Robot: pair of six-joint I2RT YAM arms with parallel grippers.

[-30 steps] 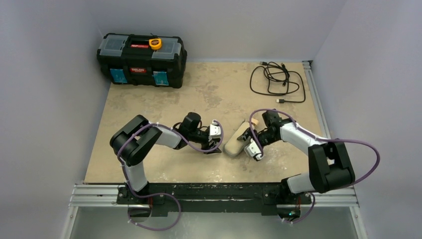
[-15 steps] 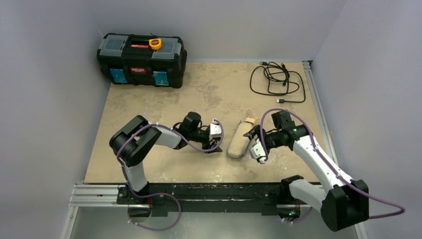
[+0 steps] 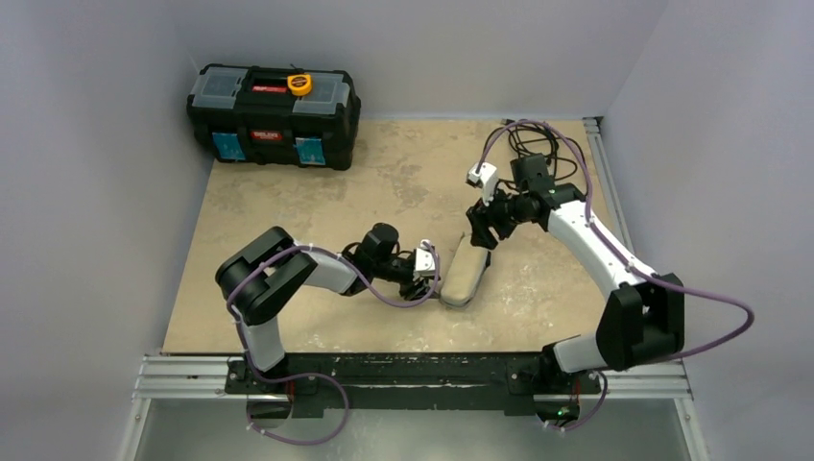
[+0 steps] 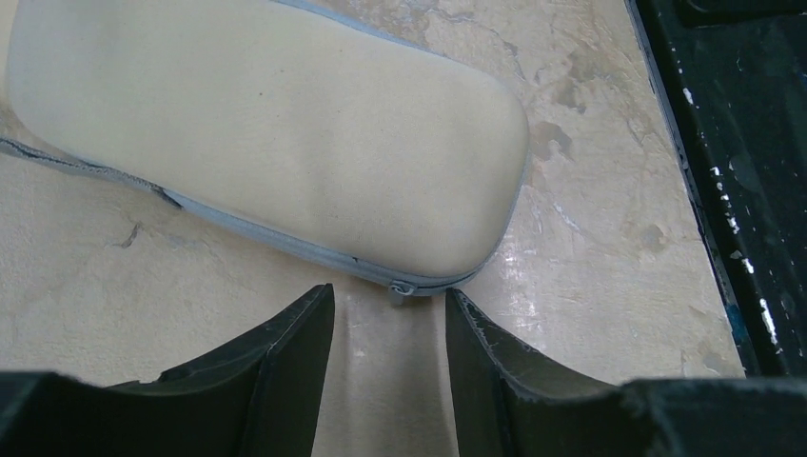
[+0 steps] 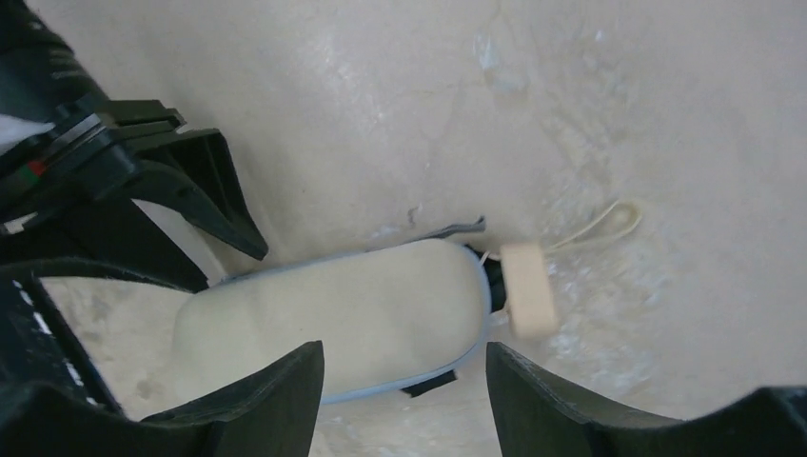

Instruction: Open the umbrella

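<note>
The left tool (image 4: 388,297) sits open and empty beside the folded umbrella (image 3: 466,272), and the right tool (image 5: 402,350) hangs open and empty above it.

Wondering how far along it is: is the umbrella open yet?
No, the umbrella lies folded inside its sleeve, only its handle end poking out.

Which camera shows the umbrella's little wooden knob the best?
The right wrist view: the pale knob sticks out of the umbrella at one end, big and clear. In the top view it cannot be made out by the right gripper. The left wrist view shows mostly the umbrella's sleeve.
</note>
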